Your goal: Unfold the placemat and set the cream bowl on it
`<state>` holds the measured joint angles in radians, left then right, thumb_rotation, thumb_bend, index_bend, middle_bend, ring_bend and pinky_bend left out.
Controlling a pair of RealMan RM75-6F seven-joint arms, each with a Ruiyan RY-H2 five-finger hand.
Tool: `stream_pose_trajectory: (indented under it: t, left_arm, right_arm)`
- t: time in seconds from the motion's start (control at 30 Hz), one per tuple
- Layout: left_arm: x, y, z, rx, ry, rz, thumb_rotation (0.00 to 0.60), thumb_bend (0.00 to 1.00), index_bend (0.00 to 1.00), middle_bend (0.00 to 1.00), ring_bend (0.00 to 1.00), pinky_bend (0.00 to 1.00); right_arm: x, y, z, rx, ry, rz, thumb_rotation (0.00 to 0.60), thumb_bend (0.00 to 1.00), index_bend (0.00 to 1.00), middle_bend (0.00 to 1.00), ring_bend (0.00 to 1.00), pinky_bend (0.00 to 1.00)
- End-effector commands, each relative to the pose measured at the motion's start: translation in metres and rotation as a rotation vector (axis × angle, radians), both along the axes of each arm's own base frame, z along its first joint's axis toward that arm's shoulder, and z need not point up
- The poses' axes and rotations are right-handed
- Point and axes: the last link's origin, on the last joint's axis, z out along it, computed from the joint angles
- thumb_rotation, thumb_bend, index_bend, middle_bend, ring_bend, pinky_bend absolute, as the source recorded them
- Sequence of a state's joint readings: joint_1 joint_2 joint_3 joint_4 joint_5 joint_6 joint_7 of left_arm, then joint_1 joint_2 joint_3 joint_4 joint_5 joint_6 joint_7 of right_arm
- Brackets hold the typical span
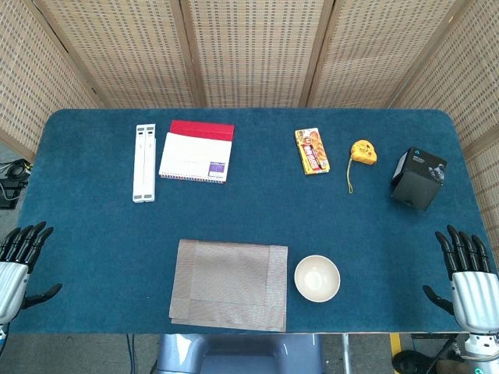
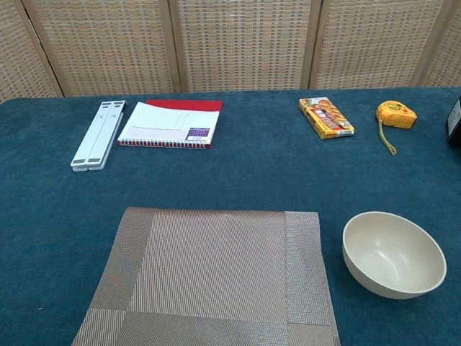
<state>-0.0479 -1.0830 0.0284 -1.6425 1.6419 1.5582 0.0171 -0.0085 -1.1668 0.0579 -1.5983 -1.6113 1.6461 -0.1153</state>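
Placemat sits nearest, at the front edge of the blue table, lying flat with woven borders showing as bands along its sides; long axis runs left to right, parallel to the table's front edge. Weave is grey-brown, ribbed.

Cream bowl stands upright just beside the placemat's right edge, on the bare cloth, opening facing up. Whether it touches the mat: cannot tell from the head view; the chest view shows a narrow strip of cloth between them.

Left hand hovers at the table's front left corner, fingers spread and extended, holding nothing. Right hand at the front right corner, likewise spread, holding nothing. Both are well apart from mat and bowl. Neither shows in the chest view.

Farther back, left to right: white folded stand, long axis pointing front to back; spiral notebook with red cover just beside it; orange snack box; yellow tape measure with its cord trailing toward the front; black box near the right edge.

Woven screen panels stand behind the table.
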Motion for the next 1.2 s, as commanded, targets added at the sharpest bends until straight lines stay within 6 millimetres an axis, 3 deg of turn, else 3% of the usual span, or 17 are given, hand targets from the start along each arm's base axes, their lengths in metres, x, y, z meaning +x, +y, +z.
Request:
stream_pose_trajectory:
  t: [0.03, 0.2, 0.37, 0.57, 0.73, 1.0, 1.2]
  left_arm:
    - [0.0, 0.0, 0.0, 0.001, 0.0, 0.0, 0.6, 0.0, 0.0, 0.0, 0.0, 0.0]
    - [0.0, 0.001, 0.001, 0.003, -0.003, -0.001, 0.6, 0.0, 0.0, 0.0, 0.0, 0.0]
    - [0.002, 0.005, 0.004, 0.017, -0.011, 0.0, 0.6, 0.0, 0.0, 0.0, 0.0, 0.0]
    - [0.001, 0.009, 0.003, 0.021, -0.009, 0.029, 0.6, 0.0, 0.0, 0.0, 0.0, 0.0]
    - [0.004, 0.011, 0.0, 0.013, -0.021, 0.031, 0.6, 0.0, 0.0, 0.0, 0.0, 0.0]
    - [0.005, 0.013, 0.0, 0.004, -0.023, 0.033, 0.6, 0.0, 0.0, 0.0, 0.0, 0.0]
    - [0.003, 0.012, 0.004, 0.015, -0.032, 0.034, 0.6, 0.0, 0.0, 0.0, 0.0, 0.0]
  right_arm:
    - [0.0, 0.0, -0.002, 0.008, 0.003, 0.0, 0.6, 0.0, 0.03, 0.0, 0.0, 0.0]
    - [0.002, 0.001, -0.006, 0.043, 0.009, 0.022, 0.6, 0.0, 0.04, 0.0, 0.0, 0.0]
    - [0.008, -0.001, -0.024, 0.247, 0.06, 0.184, 0.6, 0.0, 0.1, 0.0, 0.0, 0.0]
    - [0.015, -0.007, -0.066, 0.558, 0.093, 0.381, 0.6, 0.0, 0.14, 0.0, 0.0, 0.0]
    - [0.027, -0.016, -0.083, 0.602, 0.145, 0.469, 0.6, 0.0, 0.16, 0.0, 0.0, 0.0]
    - [0.039, -0.04, -0.112, 0.672, 0.207, 0.452, 0.6, 0.0, 0.19, 0.0, 0.0, 0.0]
    - [0.032, -0.047, -0.126, 0.681, 0.223, 0.401, 0.6, 0.12, 0.26, 0.0, 0.0, 0.0]
